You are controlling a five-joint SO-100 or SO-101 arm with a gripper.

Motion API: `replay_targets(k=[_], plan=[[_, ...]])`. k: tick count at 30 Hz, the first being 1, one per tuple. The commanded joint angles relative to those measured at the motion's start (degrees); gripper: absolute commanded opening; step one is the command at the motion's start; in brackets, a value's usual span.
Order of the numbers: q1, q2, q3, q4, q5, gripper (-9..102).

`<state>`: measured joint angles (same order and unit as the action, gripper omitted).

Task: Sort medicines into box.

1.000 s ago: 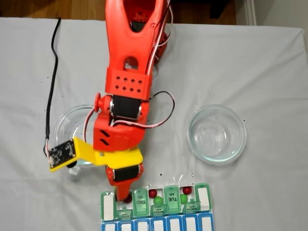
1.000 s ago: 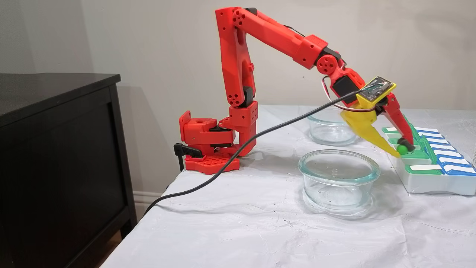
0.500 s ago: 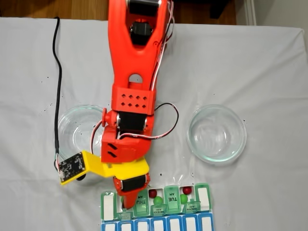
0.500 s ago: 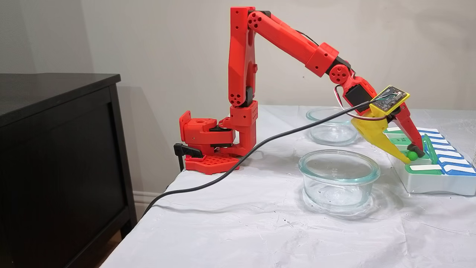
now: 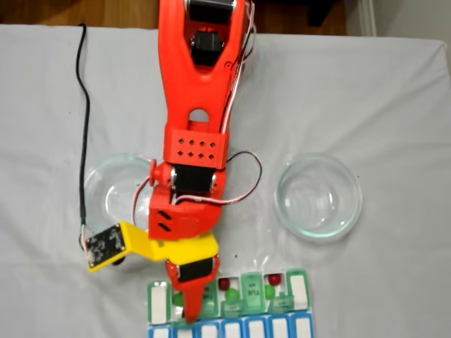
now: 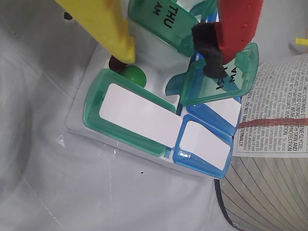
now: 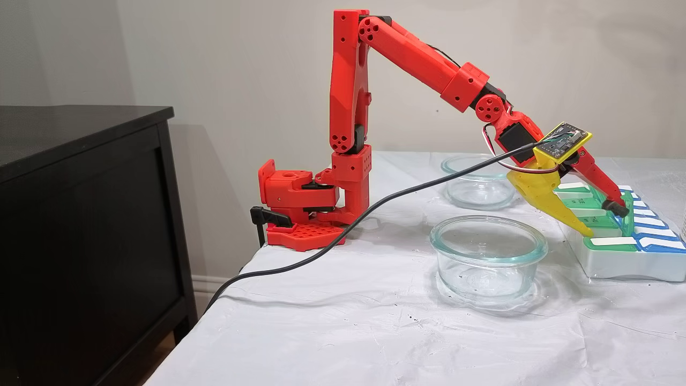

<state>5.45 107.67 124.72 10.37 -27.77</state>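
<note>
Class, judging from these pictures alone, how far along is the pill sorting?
Nearly finished: both glass bowls look empty. The gripper is open over the organizer, and a green pill beside a dark red pill lies in the compartment beneath it. What is left: pulling the arm back.

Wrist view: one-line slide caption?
Open gripper above pill organizer; green pill and dark red pill share one compartment.
</note>
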Motion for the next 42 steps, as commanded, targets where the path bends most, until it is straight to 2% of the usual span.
replay_targets(k=[1, 3, 5, 8, 13, 19, 22, 28, 30, 42], plan=[[0.79, 4.92, -5.19, 1.67, 0.53, 21], [1.58, 8.0, -5.36, 4.22, 2.64, 14], [2.55, 12.57, -5.27, 6.94, 5.98, 0], [4.57, 21.8, -2.37, 11.87, 11.07, 0], [5.62, 40.52, 9.58, 13.71, 11.16, 0], [2.55, 50.54, 14.59, 11.07, 12.92, 0], [-2.37, 49.66, 15.82, 5.8, 12.66, 0], [-10.72, 40.25, 17.4, -12.83, 18.11, 0], [-13.71, 37.88, 17.49, -16.79, 18.46, 0], [-23.2, 12.92, 3.52, -25.14, 19.86, 0]])
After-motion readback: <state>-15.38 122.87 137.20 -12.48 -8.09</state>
